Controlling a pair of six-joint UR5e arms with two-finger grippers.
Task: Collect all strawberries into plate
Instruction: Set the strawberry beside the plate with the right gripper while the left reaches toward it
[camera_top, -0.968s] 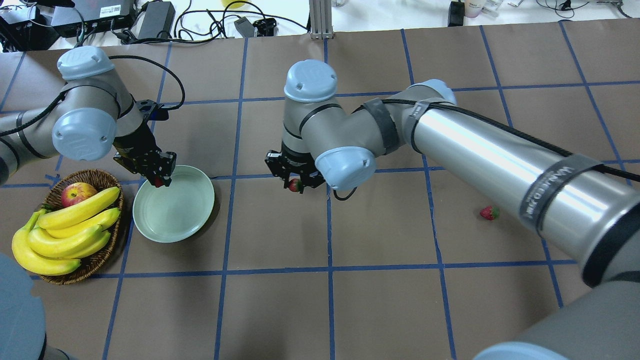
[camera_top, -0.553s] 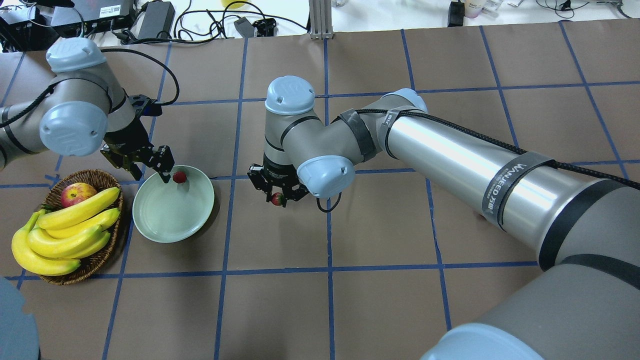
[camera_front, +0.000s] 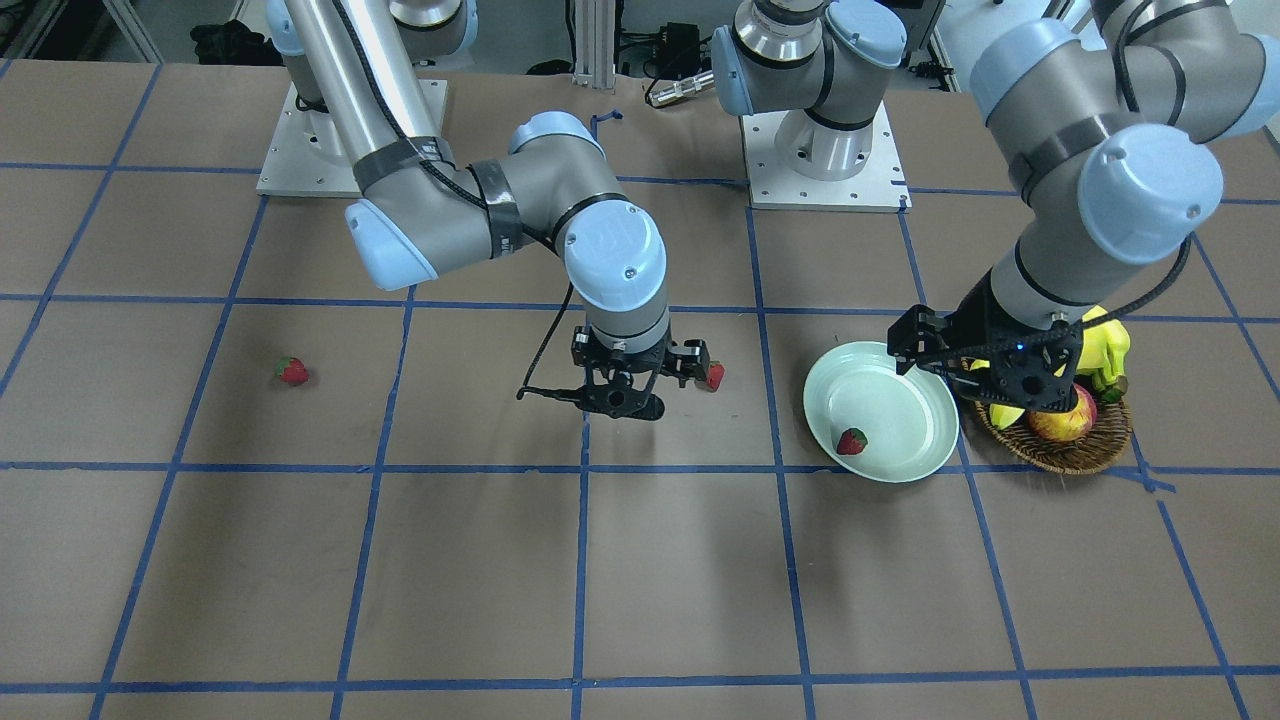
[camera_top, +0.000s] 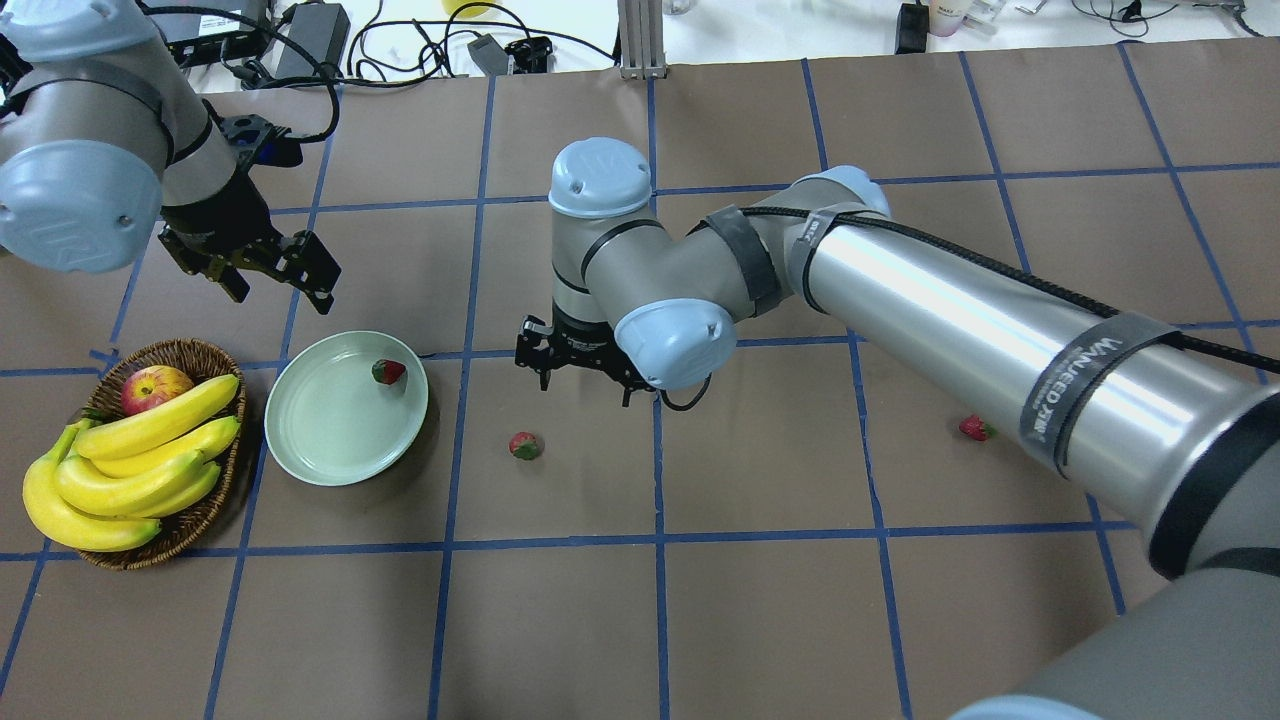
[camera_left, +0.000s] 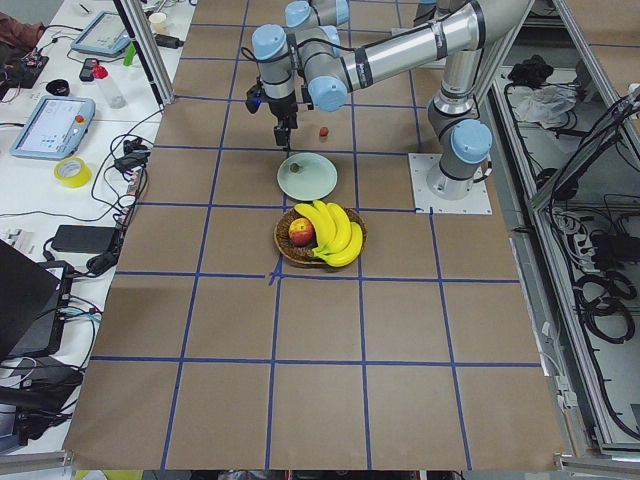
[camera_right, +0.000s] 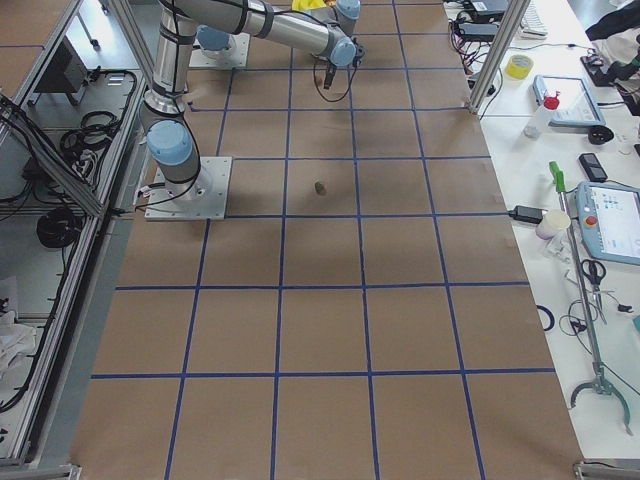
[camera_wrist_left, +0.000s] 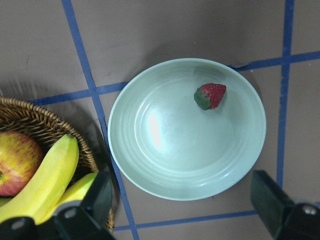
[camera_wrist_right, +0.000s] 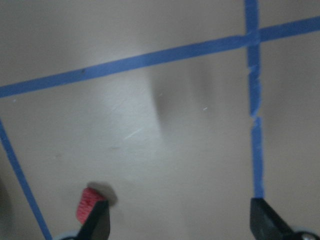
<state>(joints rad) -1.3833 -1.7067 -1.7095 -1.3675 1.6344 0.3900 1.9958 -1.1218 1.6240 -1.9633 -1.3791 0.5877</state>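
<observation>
The pale mint plate (camera_top: 330, 430) holds one strawberry (camera_top: 388, 372) near its far rim; both also show in the left wrist view, the plate (camera_wrist_left: 175, 150) and the strawberry (camera_wrist_left: 210, 96). My left gripper (camera_top: 285, 296) is open and empty, raised beyond the plate. A second strawberry (camera_top: 524, 445) lies on the table right of the plate. My right gripper (camera_top: 586, 390) is open and empty just beyond it; that strawberry (camera_wrist_right: 90, 205) sits beside one finger in the right wrist view. A third strawberry (camera_top: 977, 428) lies far right, partly behind the right forearm.
A brown wicker basket (camera_top: 190, 530) with bananas (camera_top: 130, 470) and a red-yellow apple (camera_top: 155, 387) stands left of the plate. The right arm's long forearm (camera_top: 950, 310) spans the right half of the table. Cables and boxes line the far edge.
The left gripper opened, left its strawberry in the plate and rose away to the far left. The right gripper opened; its strawberry now lies on the table right of the plate.
</observation>
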